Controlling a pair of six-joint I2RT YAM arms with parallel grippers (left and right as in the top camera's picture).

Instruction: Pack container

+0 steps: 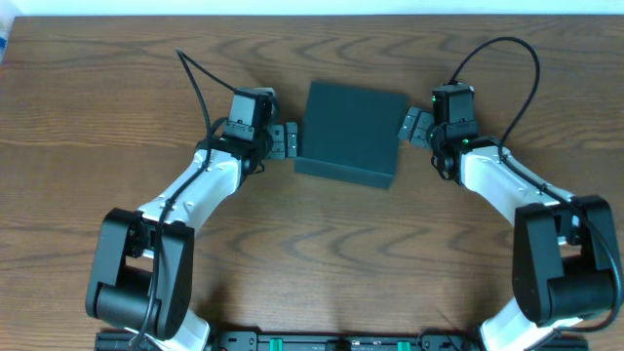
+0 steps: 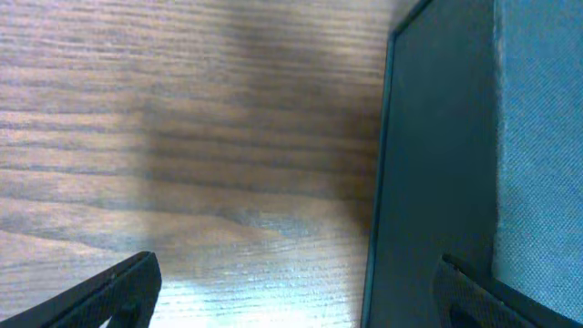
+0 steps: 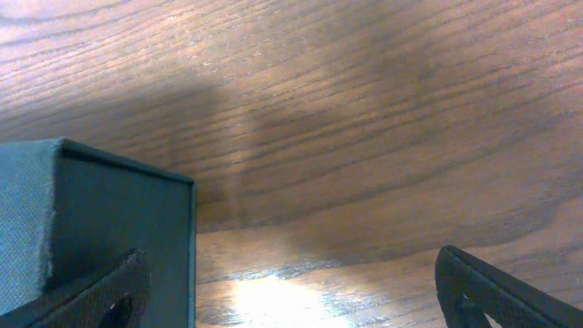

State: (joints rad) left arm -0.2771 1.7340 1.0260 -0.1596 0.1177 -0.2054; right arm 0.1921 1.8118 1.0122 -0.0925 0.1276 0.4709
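Note:
The container (image 1: 351, 132), a dark teal-green square box with its lid down, lies flat on the wooden table (image 1: 322, 253) in the middle of the overhead view. My left gripper (image 1: 286, 139) stands open at the box's left side. In the left wrist view that gripper (image 2: 296, 296) has one finger in front of the container (image 2: 437, 164) and the other over bare wood. My right gripper (image 1: 411, 125) stands open at the box's right side. The right wrist view shows this gripper (image 3: 291, 296) with one finger before the container's (image 3: 109, 219) corner. Neither holds anything.
Both arms reach in from the near edge, their bases (image 1: 146, 283) at the front left and front right. Black cables (image 1: 200, 88) loop above each wrist. Bare wood surrounds the box on all sides.

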